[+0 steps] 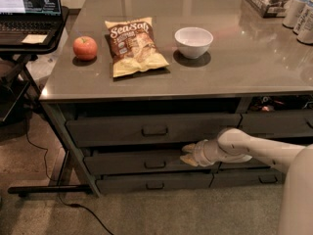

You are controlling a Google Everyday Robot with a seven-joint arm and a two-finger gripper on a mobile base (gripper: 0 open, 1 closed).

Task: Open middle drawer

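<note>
The middle drawer [132,162] is a wide dark grey drawer with a low flat front, below the taller top drawer [112,129] and above the slim bottom drawer [122,184]. Its small dark loop handle [155,164] sits at the centre. My gripper [189,154] reaches in from the right on a pale arm [244,148]. It is at the top edge of the middle drawer's front, just right of the handle. A dark gap shows above the drawer front.
On the grey tabletop [244,62] lie an apple [85,48], a chip bag [134,45] and a white bowl [193,41]; cans [301,13] stand at the back right. A laptop stand [29,28] is at the left and a cable [73,204] runs on the floor.
</note>
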